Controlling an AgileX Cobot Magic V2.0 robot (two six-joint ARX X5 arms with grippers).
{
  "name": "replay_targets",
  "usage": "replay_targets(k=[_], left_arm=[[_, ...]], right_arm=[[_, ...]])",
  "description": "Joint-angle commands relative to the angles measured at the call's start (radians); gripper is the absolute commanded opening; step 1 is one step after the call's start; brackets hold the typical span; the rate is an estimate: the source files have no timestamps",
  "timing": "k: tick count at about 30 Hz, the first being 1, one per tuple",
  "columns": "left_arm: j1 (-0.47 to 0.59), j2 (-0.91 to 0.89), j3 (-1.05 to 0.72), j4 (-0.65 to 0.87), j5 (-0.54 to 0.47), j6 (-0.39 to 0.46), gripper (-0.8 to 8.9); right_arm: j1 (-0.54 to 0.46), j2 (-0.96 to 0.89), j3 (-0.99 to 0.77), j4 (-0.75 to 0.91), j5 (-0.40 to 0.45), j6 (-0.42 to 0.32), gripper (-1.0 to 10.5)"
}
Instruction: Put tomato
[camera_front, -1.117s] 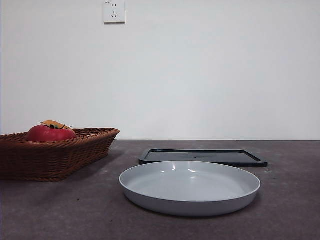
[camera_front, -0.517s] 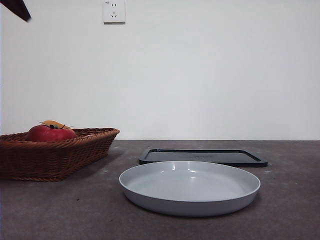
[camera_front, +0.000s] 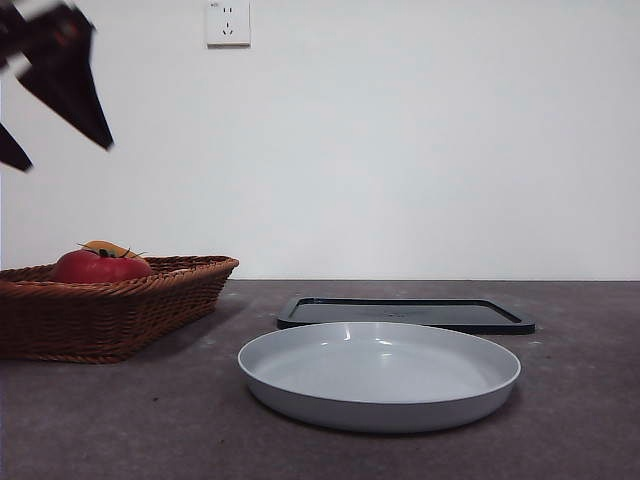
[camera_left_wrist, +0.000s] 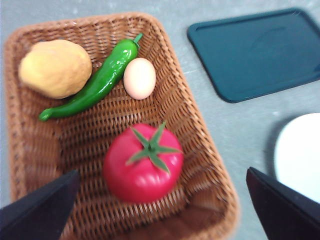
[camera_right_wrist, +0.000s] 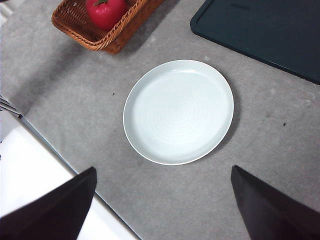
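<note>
Plainly the left gripper (camera_left_wrist: 160, 210) is the nearer tool: its two black jaws stand wide apart, gripping nothing, and the tomato (camera_left_wrist: 143, 164) lies directly beyond the gap between them, inside the wicker basket (camera_left_wrist: 200, 125). In the front view this gripper (camera_front: 50, 100) hangs high above the basket's (camera_front: 150, 300) end of the table, well apart from the tomato (camera_front: 100, 267), so the move ahead looks like a straight descent with little sideways correction. The tomato is nearly round (no long axis to line the jaws up with), green calyx facing up, and it rests near the basket wall on the side toward the white plate (camera_left_wrist: 300, 155). That wall may crowd one jaw on the way down.

Sharing the basket, but well apart from the tomato at the far end, are a green chili pepper (camera_left_wrist: 95, 82), an egg (camera_left_wrist: 139, 78) touching the pepper, and a yellowish-brown potato-like item (camera_left_wrist: 55, 68).

The right gripper (camera_right_wrist: 162, 210) waits with its jaws also spread and empty, looking down on the plate (camera_right_wrist: 178, 111); the tomato (camera_right_wrist: 106, 11) is well off from it, so I judge the pick belongs to the left arm. A dark tray (camera_front: 405, 313) lies just behind the plate (camera_front: 380, 375). Where the tomato should go is unstated; the bare plate is the likely spot.
</note>
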Motion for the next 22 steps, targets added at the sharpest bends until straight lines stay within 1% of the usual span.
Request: replay_targets(k=[1,7,10,22], left_arm=[[-0.009,0.074,0.019,0.057,-0.013,0.043,5.63],[-0.015,0.188,0.019,0.134,-0.024,0.071,5.63],[-0.015,0.237,0.019,0.168,-0.024,0.071,5.63],[-0.015,0.351,0.019,0.255,-0.024,0.072,5.63]], right_arm=[[0.004,0.008,0.018,0.010,-0.003,-0.003,4.3],[0.004,0.008,0.018,0.009,-0.003,-0.003,4.3],[0.004,0.008,0.018,0.009,-0.003,-0.003,4.3],[0.004,0.008,0.018,0.009,-0.003,-0.003,4.3]])
